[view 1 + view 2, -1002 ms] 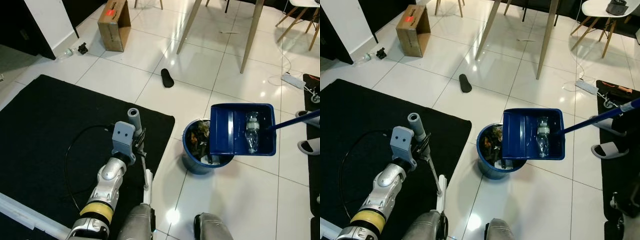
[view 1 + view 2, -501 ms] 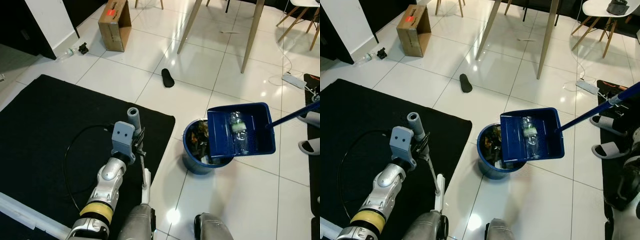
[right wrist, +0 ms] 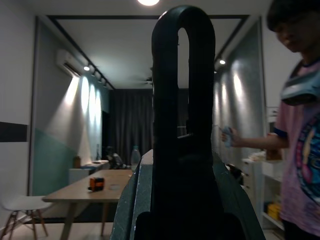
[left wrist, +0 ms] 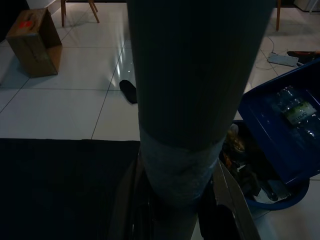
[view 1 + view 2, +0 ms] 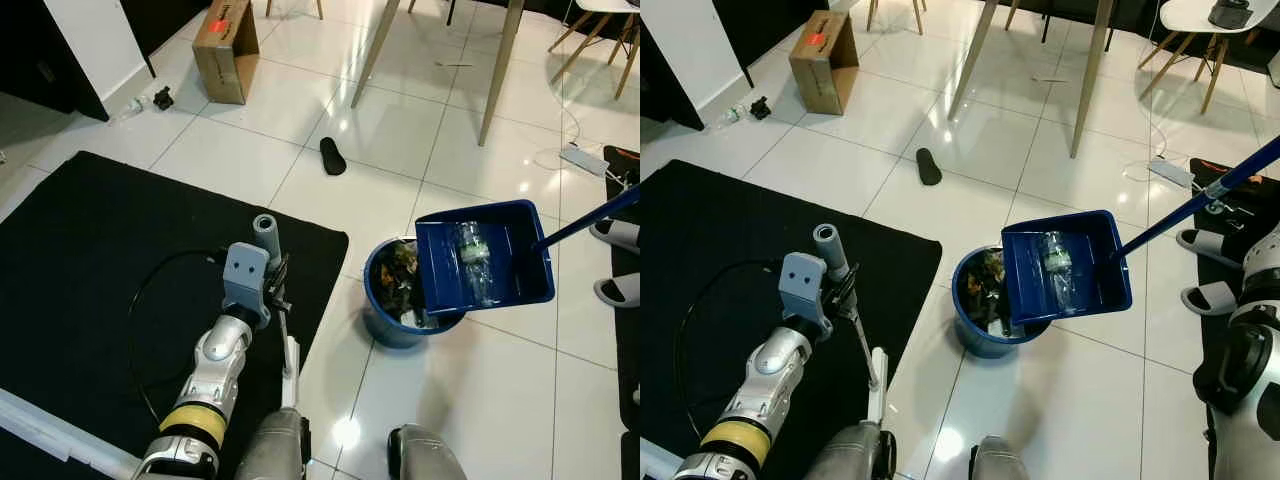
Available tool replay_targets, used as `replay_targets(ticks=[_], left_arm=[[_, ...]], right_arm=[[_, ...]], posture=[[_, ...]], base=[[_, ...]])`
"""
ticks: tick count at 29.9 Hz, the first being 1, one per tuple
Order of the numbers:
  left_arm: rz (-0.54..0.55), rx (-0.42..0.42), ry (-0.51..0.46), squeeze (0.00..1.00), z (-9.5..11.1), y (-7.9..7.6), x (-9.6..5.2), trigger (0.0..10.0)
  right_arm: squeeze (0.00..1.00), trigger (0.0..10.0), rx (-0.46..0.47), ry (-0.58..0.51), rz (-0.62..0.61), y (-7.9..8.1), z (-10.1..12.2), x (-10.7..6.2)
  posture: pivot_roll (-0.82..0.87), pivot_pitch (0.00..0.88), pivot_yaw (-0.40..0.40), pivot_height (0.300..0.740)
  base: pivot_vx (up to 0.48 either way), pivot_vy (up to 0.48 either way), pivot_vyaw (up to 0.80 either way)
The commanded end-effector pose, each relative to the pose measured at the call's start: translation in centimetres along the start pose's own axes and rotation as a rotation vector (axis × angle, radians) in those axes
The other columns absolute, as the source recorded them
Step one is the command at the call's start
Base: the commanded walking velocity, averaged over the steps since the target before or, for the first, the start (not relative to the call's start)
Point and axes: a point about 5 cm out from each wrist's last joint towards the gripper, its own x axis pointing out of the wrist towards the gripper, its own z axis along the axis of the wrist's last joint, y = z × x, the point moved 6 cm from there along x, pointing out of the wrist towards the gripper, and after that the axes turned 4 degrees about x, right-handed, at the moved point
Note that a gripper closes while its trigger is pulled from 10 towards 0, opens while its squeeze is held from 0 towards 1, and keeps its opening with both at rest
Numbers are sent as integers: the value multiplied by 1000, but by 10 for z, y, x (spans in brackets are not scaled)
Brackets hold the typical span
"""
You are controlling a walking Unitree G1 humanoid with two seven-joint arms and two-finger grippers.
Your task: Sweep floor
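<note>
- A cardboard box [image 5: 229,48] stood on the white tiled floor [image 5: 250,150] at the far left, well apart from the work area, with a small dark object [image 5: 162,97] on the tiles beside it.
- A black mat [image 5: 90,270] covered the floor on the robot's left side.
- The left tool [image 5: 277,290] was positioned over the edge of the mat, clenched around the grey broom handle [image 5: 267,236]. The shaft [image 5: 287,345] ran down toward the robot's feet; the broom head was hidden.
- A dark shoe insole [image 5: 333,156] lay loose on the tiles beyond the mat, unswept.
- The blue bin [image 5: 385,325] stood on the tiles just beside the mat corner, already loaded with mixed rubbish.
- The blue dustpan [image 5: 484,268] was tilted over the bin rim, its lower lip above the opening. A clear plastic bottle [image 5: 472,256] lay inside the pan, not yet dropped.
- The dustpan's long blue handle [image 5: 1196,198] rose to the right. The right wrist view showed the right tool [image 3: 183,150] clamped on the handle's black looped end, with a person in a pink shirt [image 3: 301,170] beside it.
- Assessment: collection appeared largely complete and emptying was under way. Remaining work: tip the bottle out, then clear the insole and the small item at the box.
</note>
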Motion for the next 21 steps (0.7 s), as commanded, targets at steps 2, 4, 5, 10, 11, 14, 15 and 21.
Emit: replay_targets(ticks=[2, 4, 5, 10, 11, 14, 15, 21], left_arm=[[-11, -4, -10, 0, 0, -5, -1, 10000], [-14, -5, -10, 0, 0, -6, -1, 10000], [-16, -5, -10, 0, 0, -6, -1, 10000], [-24, -4, -11, 0, 1, -6, 0, 10000], [-25, -4, -11, 0, 1, -6, 1, 10000], [-27, -4, -11, 0, 1, -6, 1, 10000], [-28, -3, -11, 0, 1, -6, 1, 10000], [-28, -4, -8, 0, 0, -6, 1, 10000]], right_arm=[[0, 10000, -35, -97, -84, -23, 28, 7], [0, 10000, -44, -98, -102, -28, 30, 7], [0, 10000, -53, -102, -112, -31, 32, 7], [0, 10000, -132, -118, -81, -31, 39, 7], [0, 10000, -144, -120, -72, -29, 40, 7], [0, 10000, -154, -121, -63, -28, 40, 8], [0, 10000, -163, -119, -53, -26, 40, 8], [0, 10000, -209, -98, 20, -12, 34, 9]], posture=[[52, 49, -24, 740], [52, 49, -24, 740], [49, 48, -16, 740], [49, 48, -10, 740], [49, 48, -10, 740], [48, 49, -8, 740], [49, 49, -9, 740], [52, 49, -11, 740]], base=[[0, 0, 0], [0, 0, 0], [0, 0, 0], [0, 0, 0], [0, 0, 0], [0, 0, 0], [0, 0, 0], [0, 0, 0]])
